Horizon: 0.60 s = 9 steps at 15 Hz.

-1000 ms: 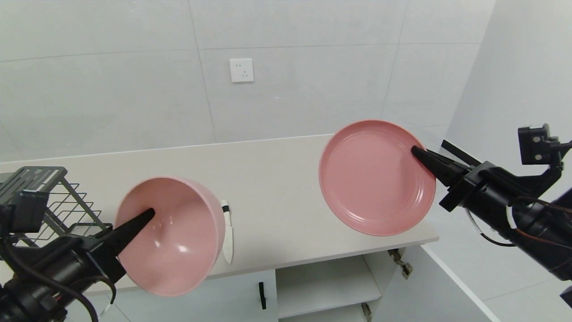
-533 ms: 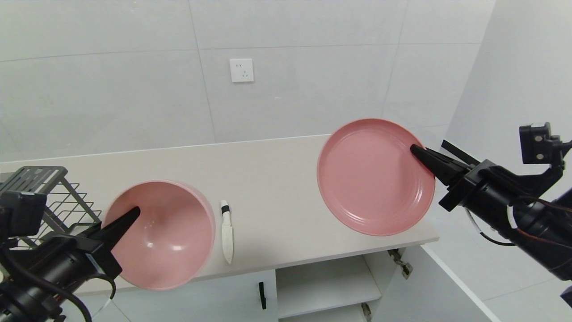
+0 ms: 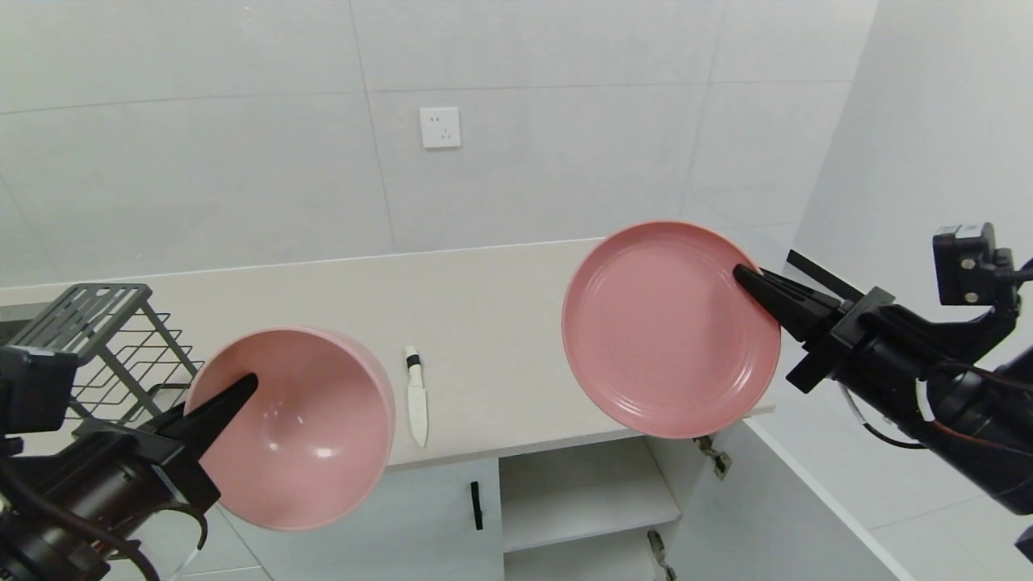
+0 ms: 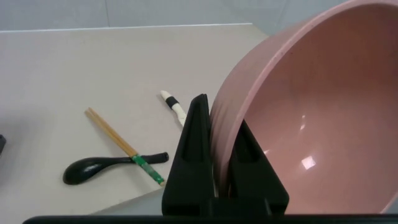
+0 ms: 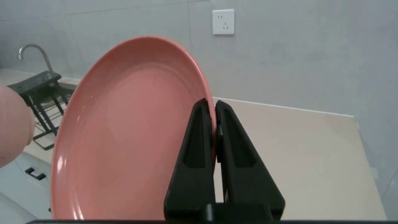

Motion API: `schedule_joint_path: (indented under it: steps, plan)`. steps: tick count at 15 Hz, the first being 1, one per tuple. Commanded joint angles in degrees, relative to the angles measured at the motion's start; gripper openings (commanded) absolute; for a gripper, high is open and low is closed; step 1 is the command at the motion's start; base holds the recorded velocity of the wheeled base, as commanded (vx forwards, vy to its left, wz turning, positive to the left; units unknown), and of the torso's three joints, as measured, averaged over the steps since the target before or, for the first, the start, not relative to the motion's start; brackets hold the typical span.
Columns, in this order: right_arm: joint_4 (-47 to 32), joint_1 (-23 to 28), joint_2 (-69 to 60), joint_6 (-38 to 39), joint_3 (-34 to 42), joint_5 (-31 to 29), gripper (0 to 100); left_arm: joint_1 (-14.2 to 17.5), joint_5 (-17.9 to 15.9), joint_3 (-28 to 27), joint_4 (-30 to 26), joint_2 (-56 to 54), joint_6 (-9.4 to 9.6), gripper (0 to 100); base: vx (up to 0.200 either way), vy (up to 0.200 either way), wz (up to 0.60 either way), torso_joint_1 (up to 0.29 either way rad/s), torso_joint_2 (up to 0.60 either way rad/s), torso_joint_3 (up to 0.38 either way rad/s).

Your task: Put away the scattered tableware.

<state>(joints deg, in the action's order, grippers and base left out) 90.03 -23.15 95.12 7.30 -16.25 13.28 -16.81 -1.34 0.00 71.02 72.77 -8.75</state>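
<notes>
Bowl (image 3: 311,440) rim pinched in left hand (image 3: 246,384); plate (image 3: 658,327) rim in right hand (image 3: 739,273).

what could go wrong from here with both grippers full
The plate is pinched only at its rim by the right gripper and stands nearly on edge, so it may slip or swing. The left gripper holds the bowl by its rim too, near the front edge of the counter; a drop might miss it. The knife lies close to the bowl and could be swept off.
</notes>
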Motion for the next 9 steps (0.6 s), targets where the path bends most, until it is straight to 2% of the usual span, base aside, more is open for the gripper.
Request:
schedule_joint_path:
  steps: [1,2,6,9]
  plan:
    - [-0.03,0.03,0.06,-0.01,-0.1,0.0,0,0.02,0.02,0.0,0.08,0.1,-0.12,0,0.0,0.0,0.0,0.0,0.0,0.0]
    - [-0.03,0.03,0.06,-0.01,-0.1,0.0,0,0.02,0.02,0.0,-0.01,0.1,-0.21,0,0.0,0.0,0.0,0.0,0.0,0.0]
    - [-0.03,-0.05,-0.64,-0.01,-0.01,0.0,0,-0.06,0.02,0.0,-0.09,-0.08,-0.21,0,-0.2,0.0,0.0,0.016,0.01,-0.002]
    - [-0.03,-0.23,-0.64,-0.01,0.08,0.0,0,-0.06,0.02,0.0,-0.09,-0.08,-0.21,0,0.0,0.0,0.0,0.0,0.0,0.0]
